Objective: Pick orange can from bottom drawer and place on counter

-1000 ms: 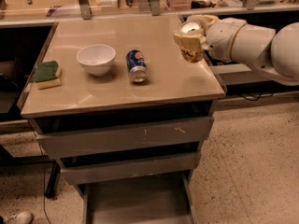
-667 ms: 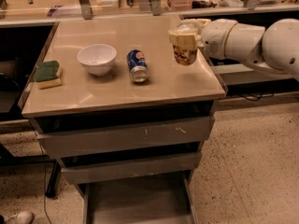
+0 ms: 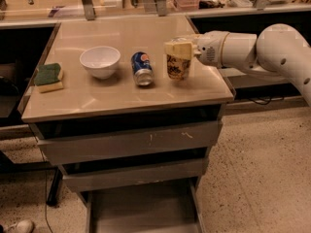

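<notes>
My gripper (image 3: 179,52) reaches in from the right over the counter (image 3: 112,96) and is shut on the orange can (image 3: 177,68). The can stands upright with its base at or just above the counter surface, right of the middle; the pale fingers (image 3: 178,48) cover its top. The bottom drawer (image 3: 141,208) is pulled out below the unit, and its flat floor shows nothing in it.
A blue can (image 3: 142,68) lies on its side just left of the orange can. A white bowl (image 3: 100,60) and a green-yellow sponge (image 3: 48,77) sit further left. Two upper drawers (image 3: 131,142) stand slightly open. A cluttered shelf runs along the back.
The gripper has carried the orange can left and down, from above the counter's right edge to the counter surface beside the blue can.
</notes>
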